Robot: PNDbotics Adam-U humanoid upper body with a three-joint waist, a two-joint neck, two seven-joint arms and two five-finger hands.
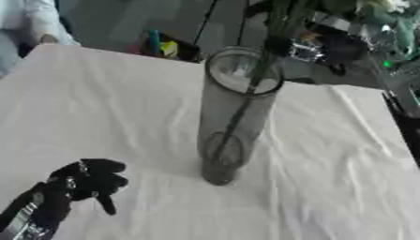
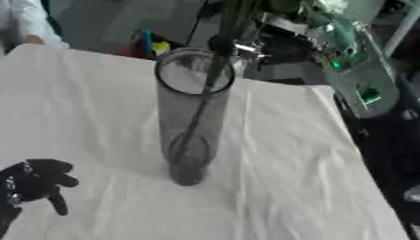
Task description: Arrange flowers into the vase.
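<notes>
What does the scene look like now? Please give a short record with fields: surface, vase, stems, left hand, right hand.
surface: table with white cloth
vase: tall clear cylinder, upright near the table middle
stems: green stems inside vase, leaning, tops above rim
left hand: left hand, lower left, fingers curled, holds nothing
right hand: right hand, above vase at stems; fingers unclear

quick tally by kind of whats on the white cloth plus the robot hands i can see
vase: 1
flower stems in the vase: 1 bunch, single stems can't be told apart
white cloth: 1
robot hands: 2, left hand and right hand
total: 5
</notes>
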